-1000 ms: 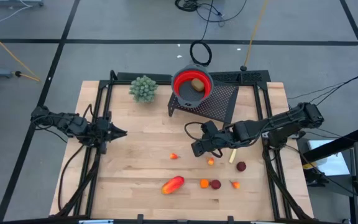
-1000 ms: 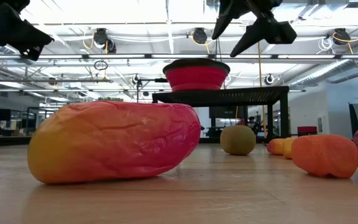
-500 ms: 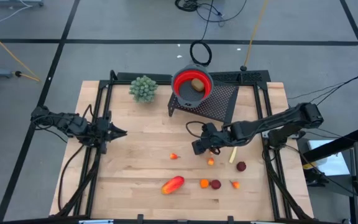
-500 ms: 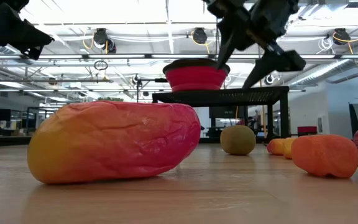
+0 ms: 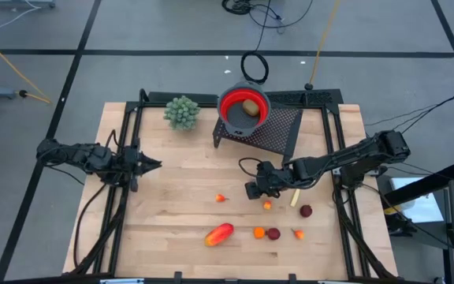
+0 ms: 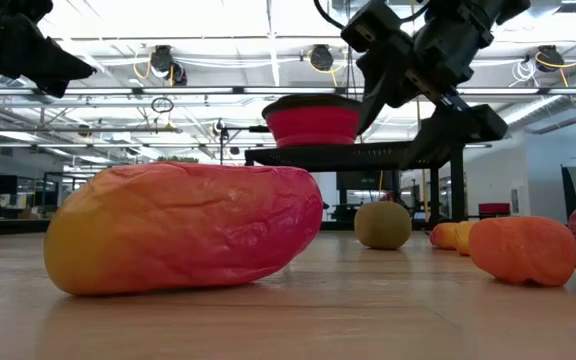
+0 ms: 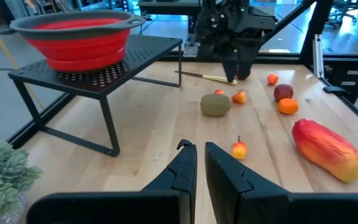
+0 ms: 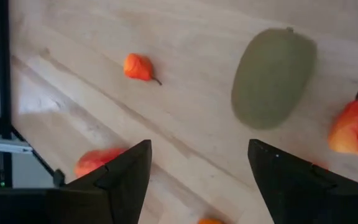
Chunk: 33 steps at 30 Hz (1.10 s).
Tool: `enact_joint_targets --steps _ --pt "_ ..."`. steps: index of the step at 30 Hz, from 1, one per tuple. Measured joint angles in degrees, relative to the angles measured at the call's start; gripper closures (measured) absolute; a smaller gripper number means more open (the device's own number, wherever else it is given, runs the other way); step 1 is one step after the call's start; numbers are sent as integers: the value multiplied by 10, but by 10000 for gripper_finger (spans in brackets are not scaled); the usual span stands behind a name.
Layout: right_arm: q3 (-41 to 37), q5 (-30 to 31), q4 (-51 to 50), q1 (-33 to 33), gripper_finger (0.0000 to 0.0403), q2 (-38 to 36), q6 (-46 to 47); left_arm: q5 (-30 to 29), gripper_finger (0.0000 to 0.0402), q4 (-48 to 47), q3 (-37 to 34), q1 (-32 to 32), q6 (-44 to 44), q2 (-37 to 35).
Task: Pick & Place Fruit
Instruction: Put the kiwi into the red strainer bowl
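While poised over olive-brown oval on table, right gripper spread wide, gripping nothing; left gripper pinched closed, idle at left edge.

Bright, even light falls from ceiling lamps that glare white in the low view, so the big red-orange fruit close to that lens fills much of the frame, with soft sheen on its wrinkled skin. From above, the table is evenly lit and shadows under the rack and arms are faint and short. In the right wrist view the olive fruit and the dark fingers look soft and blurred, while the left wrist view is sharper.
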Motion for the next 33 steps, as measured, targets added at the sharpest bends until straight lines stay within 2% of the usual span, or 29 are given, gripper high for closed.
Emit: enact_joint_targets --steps 20,27,33 --pt "0 -13 1 10 142 0 -31 5 371 0 0 4 1 0" --pt "0 -13 30 11 142 0 -36 5 371 0 0 4 1 0" --pt "0 19 33 23 129 0 -49 5 371 0 0 4 1 0"
